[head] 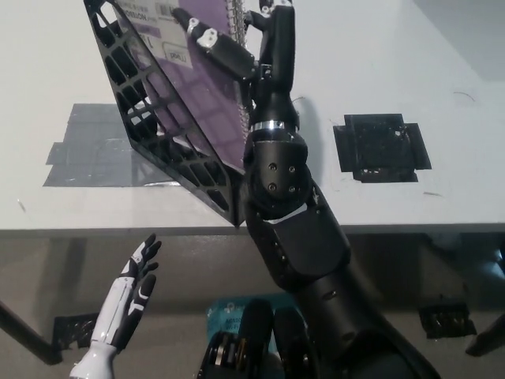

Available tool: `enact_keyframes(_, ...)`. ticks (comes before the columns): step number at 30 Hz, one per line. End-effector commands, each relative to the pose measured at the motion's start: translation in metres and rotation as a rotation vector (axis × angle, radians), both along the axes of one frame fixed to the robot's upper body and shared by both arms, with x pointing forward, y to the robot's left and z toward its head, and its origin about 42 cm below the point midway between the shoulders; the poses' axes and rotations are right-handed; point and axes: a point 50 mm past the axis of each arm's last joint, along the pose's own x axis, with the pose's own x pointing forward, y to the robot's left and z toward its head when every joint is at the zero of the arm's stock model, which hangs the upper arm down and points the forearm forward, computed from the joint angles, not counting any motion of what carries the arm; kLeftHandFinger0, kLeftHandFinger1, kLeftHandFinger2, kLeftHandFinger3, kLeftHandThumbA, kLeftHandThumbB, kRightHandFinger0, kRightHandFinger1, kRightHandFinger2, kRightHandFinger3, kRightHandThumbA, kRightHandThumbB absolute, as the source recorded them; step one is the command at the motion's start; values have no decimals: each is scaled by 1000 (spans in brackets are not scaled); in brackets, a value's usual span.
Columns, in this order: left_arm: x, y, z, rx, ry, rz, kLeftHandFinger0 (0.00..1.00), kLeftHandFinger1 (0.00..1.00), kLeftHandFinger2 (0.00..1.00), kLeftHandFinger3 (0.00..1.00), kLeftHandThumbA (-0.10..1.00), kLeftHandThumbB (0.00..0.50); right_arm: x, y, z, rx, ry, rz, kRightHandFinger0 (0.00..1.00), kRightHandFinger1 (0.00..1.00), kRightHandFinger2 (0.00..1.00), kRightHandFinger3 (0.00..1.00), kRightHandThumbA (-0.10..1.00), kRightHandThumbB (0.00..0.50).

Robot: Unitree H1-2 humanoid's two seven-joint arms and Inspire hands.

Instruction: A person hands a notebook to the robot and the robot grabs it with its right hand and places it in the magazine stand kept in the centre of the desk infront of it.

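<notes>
A purple spiral notebook (201,95) stands tilted inside the black wire magazine stand (150,126) at the top middle of the white desk. Its label end points up and its spiral edge faces right. My black right hand (245,39) reaches up from the bottom right and is open at the notebook's spiral edge near the top. One finger lies across the purple cover and the others sit behind the spine. My white left hand (130,296) rests open at the lower left, below the desk's front edge.
A grey tape patch (83,154) lies under and to the left of the stand. A black tape square (381,148) marks the desk on the right. The desk's front edge (118,229) runs across the middle. A teal object (229,316) lies on the floor below.
</notes>
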Motion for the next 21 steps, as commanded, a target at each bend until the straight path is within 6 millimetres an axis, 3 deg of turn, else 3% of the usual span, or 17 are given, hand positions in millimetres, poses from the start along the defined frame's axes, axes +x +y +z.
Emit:
enact_keyframes(1,7,4,16,20,-76,-30,929,1000,1000,1000,1000,500,-11,12,28,-74,-140,59,1000,1000,1000,1000,1000,302)
enact_keyframes(9,6,3,16,20,-73,-34,921,1000,1000,1000,1000,500,-15,9,32,-68,-153,62,1000,1000,1000,1000,1000,297)
enact_keyframes(11,2,2,13,10,-65,-36,921,1000,1000,1000,1000,500,-18,7,29,-60,-151,61,1000,1000,1000,1000,1000,311)
enact_keyframes(13,-1,1,12,11,-62,-38,929,1000,1000,1000,1000,493,-22,3,28,-47,-159,61,1000,1000,1000,1000,1000,384)
enact_keyframes(15,1,1,13,14,-68,-39,928,1000,1000,1000,1000,490,-29,-6,42,-33,-199,50,1000,1000,1000,1000,1000,420)
enact_keyframes(19,2,0,14,3,-66,-44,926,1000,1000,1000,1000,496,-48,-25,79,26,-346,34,1000,1000,1000,1000,1000,404)
enact_keyframes(21,5,0,15,9,-69,-46,927,1000,1000,1000,1000,496,-58,-38,99,61,-420,27,1000,1000,1000,1000,1000,420)
